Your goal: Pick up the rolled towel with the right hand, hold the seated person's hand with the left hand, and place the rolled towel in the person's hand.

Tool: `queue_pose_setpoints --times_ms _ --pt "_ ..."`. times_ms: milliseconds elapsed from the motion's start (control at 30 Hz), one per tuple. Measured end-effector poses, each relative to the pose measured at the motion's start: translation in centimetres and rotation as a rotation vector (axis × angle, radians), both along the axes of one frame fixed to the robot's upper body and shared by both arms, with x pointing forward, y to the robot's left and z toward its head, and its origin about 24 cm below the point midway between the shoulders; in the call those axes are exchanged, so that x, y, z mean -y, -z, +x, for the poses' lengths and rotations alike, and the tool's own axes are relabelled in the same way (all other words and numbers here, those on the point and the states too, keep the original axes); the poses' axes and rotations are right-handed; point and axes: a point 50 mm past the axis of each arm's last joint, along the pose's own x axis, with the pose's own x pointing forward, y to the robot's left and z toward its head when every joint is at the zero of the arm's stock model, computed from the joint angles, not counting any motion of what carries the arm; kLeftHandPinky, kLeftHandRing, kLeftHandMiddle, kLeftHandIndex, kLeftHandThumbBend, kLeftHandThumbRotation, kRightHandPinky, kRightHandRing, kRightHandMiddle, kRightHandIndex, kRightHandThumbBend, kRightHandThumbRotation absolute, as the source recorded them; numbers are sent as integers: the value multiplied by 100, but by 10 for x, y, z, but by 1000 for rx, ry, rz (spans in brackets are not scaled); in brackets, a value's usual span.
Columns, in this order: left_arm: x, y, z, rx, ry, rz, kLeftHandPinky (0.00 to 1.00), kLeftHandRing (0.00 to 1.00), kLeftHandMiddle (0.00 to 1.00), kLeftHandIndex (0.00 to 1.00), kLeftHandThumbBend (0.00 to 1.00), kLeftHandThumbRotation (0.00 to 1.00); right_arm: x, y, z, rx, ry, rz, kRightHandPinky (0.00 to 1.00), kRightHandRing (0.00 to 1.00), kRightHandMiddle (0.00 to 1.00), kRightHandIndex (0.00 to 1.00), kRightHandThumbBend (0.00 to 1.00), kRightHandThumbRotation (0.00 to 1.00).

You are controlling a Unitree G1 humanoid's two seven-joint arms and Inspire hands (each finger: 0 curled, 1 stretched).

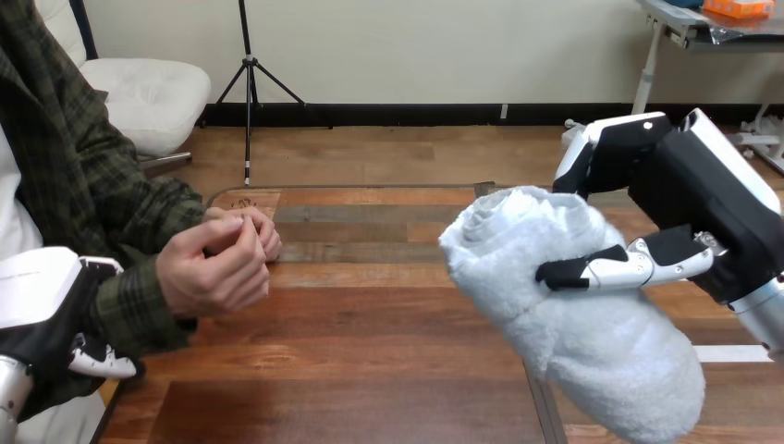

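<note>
Right hand [689, 199] is clamped on the towel [564, 314] in the head view, thumb across the near side and fingers over the far side. It holds the towel off the table [370, 370], above its right half. The roll's long axis slants from its spiral end, which is raised and points toward the table's middle, down to its other end over the near right corner. Left hand [51, 310] sits at the near left corner against the person's sleeve [139, 296]; whether it grips cannot be told. The person's hands [217, 264] rest folded together by the left edge, well apart from the towel and directly to its left. Delivery therefore looks like a leftward carry across the table, spiral end leading. The folded hands would first need to open. The left hand is much the nearer to them.
</note>
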Motion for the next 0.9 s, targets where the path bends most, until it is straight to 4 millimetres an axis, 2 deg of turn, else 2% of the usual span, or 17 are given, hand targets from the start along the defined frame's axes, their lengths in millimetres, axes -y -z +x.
queue_pose_setpoints --times_ms 900 --pt "24 -9 2 76 32 -85 44 48 53 54 88 0 -21 12 15 -73 -73 -3 19 25 34 41 82 0"
